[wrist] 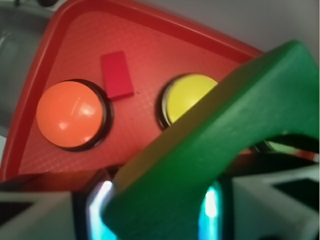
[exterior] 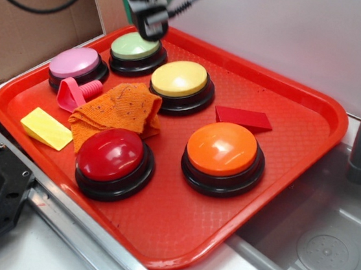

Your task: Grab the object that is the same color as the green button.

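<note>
Gripping green arch block (wrist: 220, 135), gripper (exterior: 148, 15) hung raised, jaws clamped on it. Green button (exterior: 135, 46) sat directly beneath gripper; yellow button (exterior: 179, 78) just beside, on red tray (exterior: 293, 180).

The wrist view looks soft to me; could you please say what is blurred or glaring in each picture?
Wrist view: the dark green arched block held close to the lens is out of focus, and the round orange button shows a white glare spot. Exterior view: sharp overall, with soft highlights on the round red button; the black gripper is slightly blurred.
</note>
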Tool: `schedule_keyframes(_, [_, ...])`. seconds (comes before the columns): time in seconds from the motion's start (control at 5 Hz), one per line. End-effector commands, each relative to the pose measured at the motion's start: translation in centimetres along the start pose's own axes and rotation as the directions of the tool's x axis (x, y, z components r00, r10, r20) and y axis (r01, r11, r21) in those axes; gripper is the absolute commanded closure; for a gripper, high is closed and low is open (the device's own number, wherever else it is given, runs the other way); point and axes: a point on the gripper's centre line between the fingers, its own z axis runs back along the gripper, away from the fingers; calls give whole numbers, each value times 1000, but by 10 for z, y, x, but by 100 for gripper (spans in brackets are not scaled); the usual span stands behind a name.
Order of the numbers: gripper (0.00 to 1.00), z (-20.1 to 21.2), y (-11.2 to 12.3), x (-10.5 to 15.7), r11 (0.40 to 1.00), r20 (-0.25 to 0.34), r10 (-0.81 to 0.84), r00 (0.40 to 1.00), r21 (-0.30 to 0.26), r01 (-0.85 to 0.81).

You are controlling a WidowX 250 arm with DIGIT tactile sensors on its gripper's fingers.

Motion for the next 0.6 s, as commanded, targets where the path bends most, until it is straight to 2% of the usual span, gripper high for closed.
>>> schedule_keyframes(0.0, [100,61,26,-21,972,120,233,965,-48,-229])
schedule_keyframes(0.2, [100,66,35,-25,962,138,271,953,-76,-263])
schedule_keyframes(0.4, [100,54,40,-21,950,95,309,946,-81,-302])
